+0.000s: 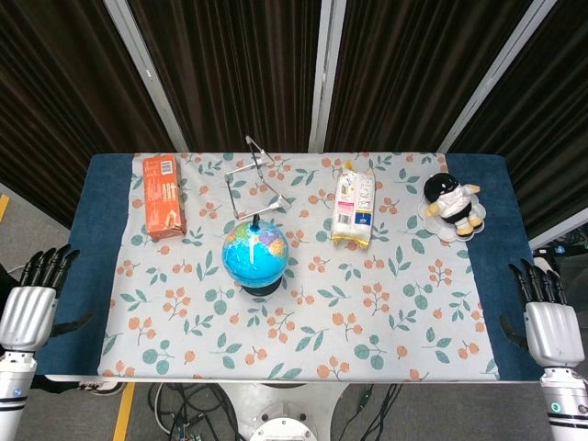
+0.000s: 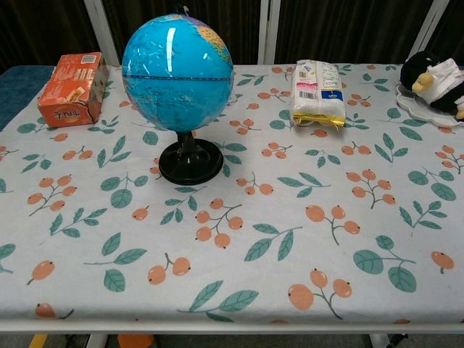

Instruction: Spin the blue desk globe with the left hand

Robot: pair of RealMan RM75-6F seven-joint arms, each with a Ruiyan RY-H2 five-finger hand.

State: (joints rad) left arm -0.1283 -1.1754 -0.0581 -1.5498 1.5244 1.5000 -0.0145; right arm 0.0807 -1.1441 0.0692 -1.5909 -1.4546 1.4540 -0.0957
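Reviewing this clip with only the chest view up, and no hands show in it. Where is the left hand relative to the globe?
Observer: The left hand hangs off the table's near-left corner, apart from the blue desk globe.
Operator: Is it holding anything?
Observer: No, it holds nothing; its fingers are apart.
Operator: And the right?
Observer: The right hand sits off the near-right corner, also holding nothing.
Operator: Anything behind the globe?
Observer: A metal wire stand.

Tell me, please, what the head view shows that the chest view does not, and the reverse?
Only the head view shows the left robot hand and right robot hand, both empty at the table's near edge, and the metal frame stand. Only the chest view shows the globe's black base plainly. Both show the blue desk globe, orange box, snack packet, penguin plush and floral tablecloth.
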